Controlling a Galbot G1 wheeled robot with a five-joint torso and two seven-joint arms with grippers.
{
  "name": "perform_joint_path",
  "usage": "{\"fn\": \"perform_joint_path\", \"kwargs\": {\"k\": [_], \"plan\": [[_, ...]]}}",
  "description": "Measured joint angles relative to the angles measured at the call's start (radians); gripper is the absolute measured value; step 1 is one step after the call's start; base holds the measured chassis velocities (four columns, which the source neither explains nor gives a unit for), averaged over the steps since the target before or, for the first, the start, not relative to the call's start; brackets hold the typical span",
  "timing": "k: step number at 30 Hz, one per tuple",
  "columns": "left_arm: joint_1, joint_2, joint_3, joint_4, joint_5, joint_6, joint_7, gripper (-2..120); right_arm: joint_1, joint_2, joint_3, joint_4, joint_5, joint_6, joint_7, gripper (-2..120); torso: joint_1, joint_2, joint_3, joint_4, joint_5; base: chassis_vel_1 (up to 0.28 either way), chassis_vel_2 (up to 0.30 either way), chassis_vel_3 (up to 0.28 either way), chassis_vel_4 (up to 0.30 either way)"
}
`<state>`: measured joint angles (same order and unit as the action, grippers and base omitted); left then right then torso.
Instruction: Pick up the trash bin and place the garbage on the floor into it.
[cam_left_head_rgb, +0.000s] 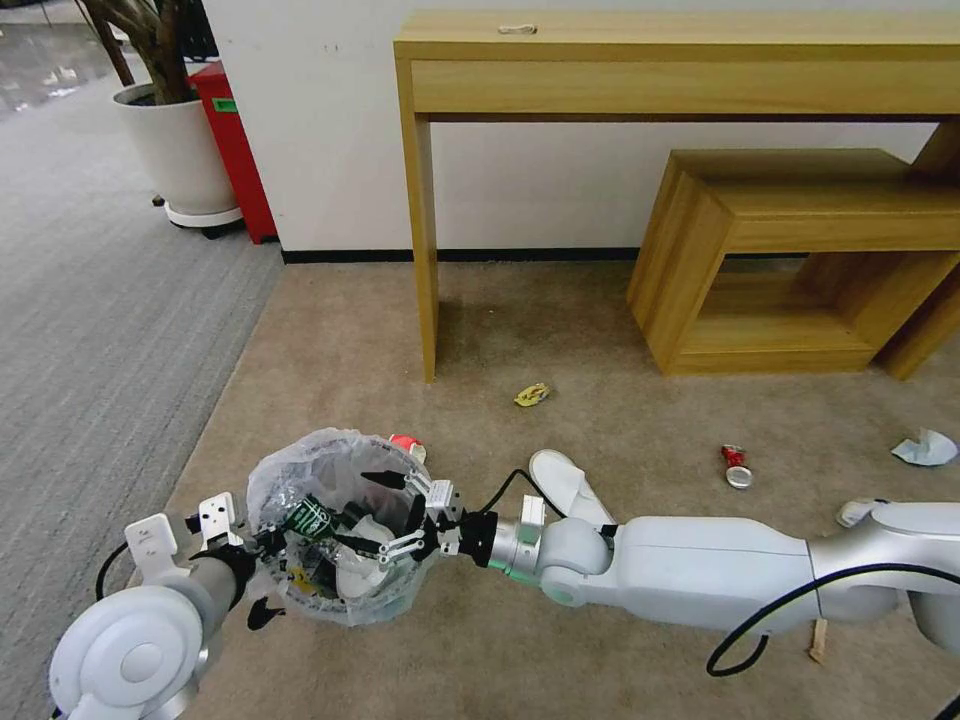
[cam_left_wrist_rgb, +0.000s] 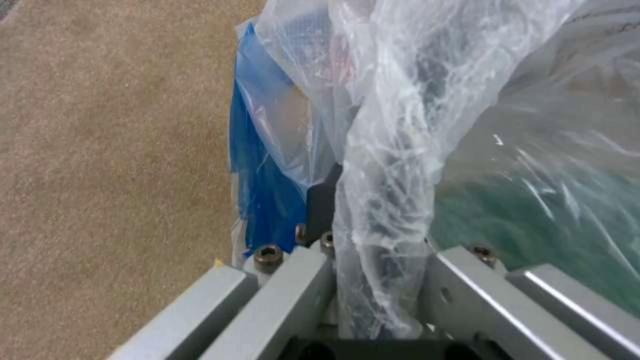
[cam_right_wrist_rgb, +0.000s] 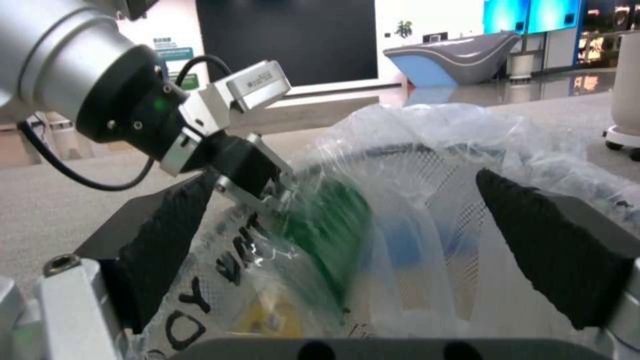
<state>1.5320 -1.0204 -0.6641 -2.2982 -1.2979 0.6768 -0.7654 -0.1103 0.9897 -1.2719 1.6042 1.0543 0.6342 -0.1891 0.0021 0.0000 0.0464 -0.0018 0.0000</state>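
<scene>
Beige-brown short-pile carpet (cam_left_head_rgb: 380, 330) covers most of what we see in the head view, with a grey striped carpet (cam_left_head_rgb: 90, 330) off at 9 o'clock and a light wooden console table (cam_left_head_rgb: 660, 60) against the white wall at 12. A low wooden open-frame bench (cam_left_head_rgb: 790, 260) sits under it toward 2 o'clock.

Down at 7 o'clock we've got the small round trash bin with the crinkled translucent white plastic liner (cam_left_head_rgb: 340, 530). Our left gripper (cam_left_head_rgb: 262, 545) is clamped on its rim at the bin's 9 o'clock side; the left wrist view shows the fingers pinching the bunched plastic and bin wall between them, blue base visible behind. Our right gripper (cam_left_head_rgb: 400, 515) reaches in from the bin's 3 o'clock side, fingers spread wide over the bin mouth and holding nothing. A green-labelled item (cam_left_head_rgb: 312, 518) lies inside the bin with other crumpled stuff.

Litter scattered around on the carpet:
- yellow crumpled wrapper (cam_left_head_rgb: 532, 394) near the centre
- white slipper (cam_left_head_rgb: 568, 485) just beside the right forearm
- red crushed can (cam_left_head_rgb: 737, 467) at 3 o'clock
- crumpled pale paper (cam_left_head_rgb: 925, 448) at the far 3 o'clock edge
- red-and-white can (cam_left_head_rgb: 408, 445) touching the bin's far rim
- wooden stick (cam_left_head_rgb: 819, 640) at 5 o'clock
</scene>
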Motion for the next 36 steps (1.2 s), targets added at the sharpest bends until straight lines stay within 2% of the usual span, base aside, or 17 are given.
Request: {"fn": "perform_joint_path", "kwargs": {"k": [6,23,34,36], "plan": [[0.000,-0.002,-0.013,0.002,-0.002,0.000,0.000,0,-0.008,-0.011,0.023,0.025,-0.002,-0.003,0.007,100,0.000,0.000,0.000,0.0000,0.0000,0.000,0.000,0.000,0.000],[0.049,-0.038,-0.103,-0.023,0.011,-0.003,-0.003,0,-0.081,-0.068,0.202,0.065,0.005,-0.009,0.015,100,0.000,0.000,0.000,0.0001,0.0000,0.000,0.000,0.000,0.000],[0.105,-0.064,-0.194,-0.063,0.009,-0.007,0.000,0,-0.212,-0.132,0.391,0.063,0.000,-0.003,0.011,100,0.000,0.000,0.000,0.0000,0.0001,0.000,0.000,0.000,0.000],[0.134,-0.073,-0.233,-0.074,0.007,-0.009,0.008,0,-0.262,-0.152,0.447,0.045,-0.007,0.003,0.005,100,0.000,0.000,0.000,0.0001,0.0000,0.000,0.000,0.000,0.000]]}}
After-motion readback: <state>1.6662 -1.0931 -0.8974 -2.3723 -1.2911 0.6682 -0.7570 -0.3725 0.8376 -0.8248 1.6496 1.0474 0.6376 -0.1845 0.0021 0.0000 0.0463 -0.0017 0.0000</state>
